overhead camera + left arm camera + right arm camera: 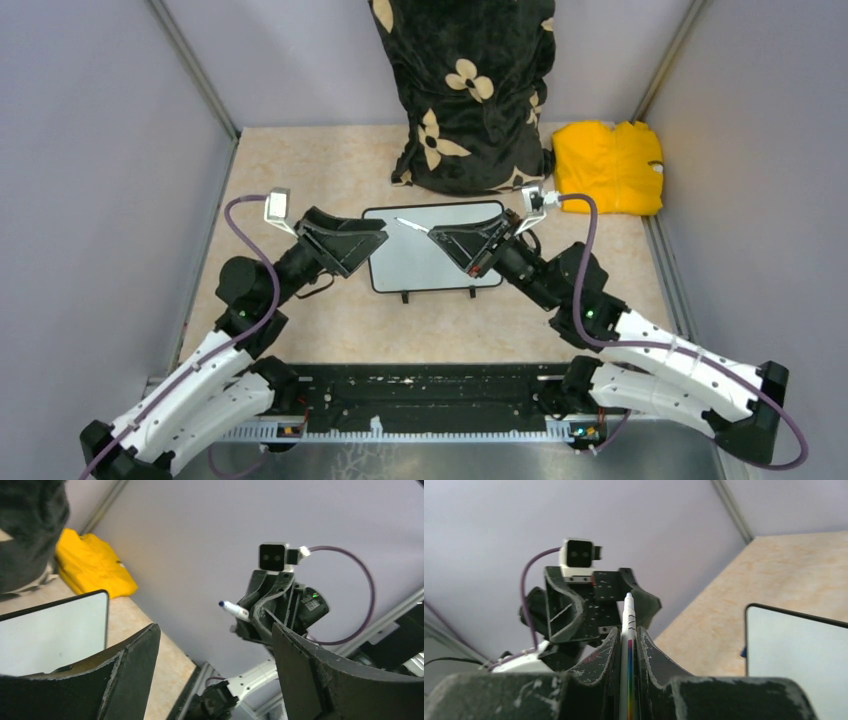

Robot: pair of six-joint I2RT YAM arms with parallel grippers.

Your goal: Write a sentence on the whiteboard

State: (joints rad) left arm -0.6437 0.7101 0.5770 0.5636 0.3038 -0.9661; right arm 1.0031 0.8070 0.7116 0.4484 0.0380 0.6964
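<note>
The whiteboard (420,262) lies flat at the table's middle with its two black feet on the near edge. Its visible surface is blank; no blue sentence shows on it. My right gripper (432,236) is shut on a white marker (408,224) and holds it tilted above the board's upper middle, tip pointing left. In the right wrist view the marker (629,617) sits pinched between the jaws, and the board (799,655) is at the right. My left gripper (372,245) is open and empty over the board's left edge. Its wrist view shows the board (50,630) and the marker (234,610).
A black floral cushion (465,90) stands at the back, just behind the board. A yellow cloth (608,165) lies at the back right. Grey walls close in both sides. A small blue bit (743,652) shows at the board's edge in the right wrist view.
</note>
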